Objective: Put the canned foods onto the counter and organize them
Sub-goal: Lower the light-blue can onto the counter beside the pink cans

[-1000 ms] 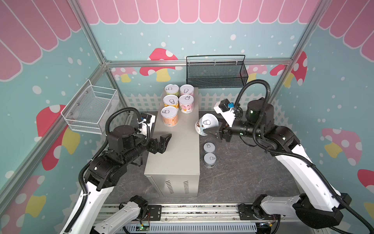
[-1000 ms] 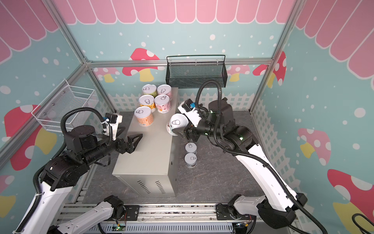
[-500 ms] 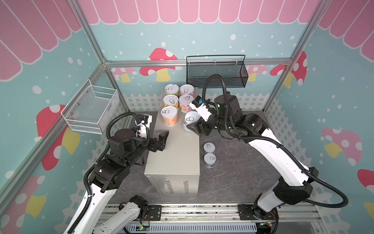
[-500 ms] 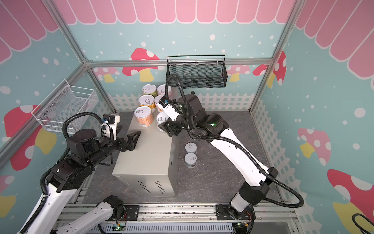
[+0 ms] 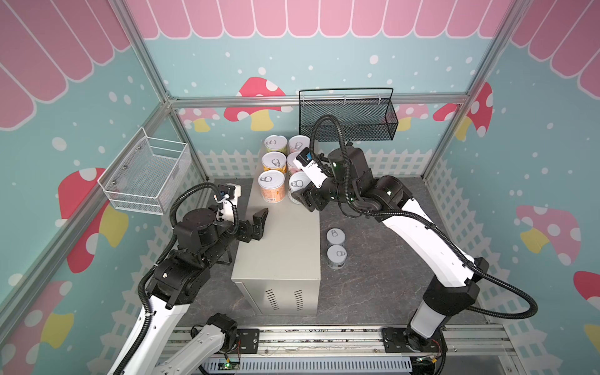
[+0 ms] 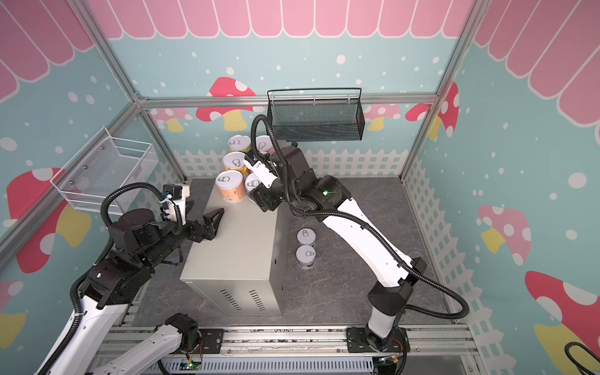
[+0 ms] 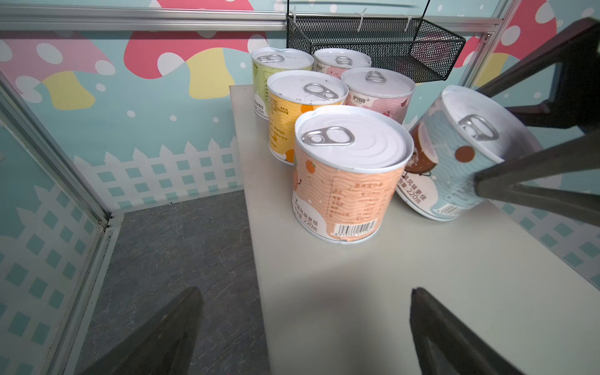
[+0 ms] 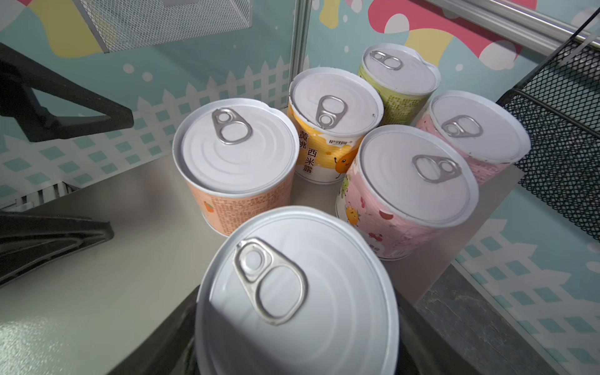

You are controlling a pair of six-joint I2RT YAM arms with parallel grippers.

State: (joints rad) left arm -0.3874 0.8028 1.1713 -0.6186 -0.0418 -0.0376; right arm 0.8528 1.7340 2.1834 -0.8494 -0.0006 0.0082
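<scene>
Over the counter [image 5: 281,246] my right gripper [image 5: 297,193], clasping the tilted light-blue can [image 7: 454,152], has just arrived beside the orange can [image 7: 344,175]: sixth nearly placed.

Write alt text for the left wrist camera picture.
The right claw grips a tilted light-blue round can with a silver pull-tab lid at the edge of the flat beige metal counter, beside five upright pastel cans standing in two rows. The left claw stands open and empty at a bare stretch of it.
</scene>
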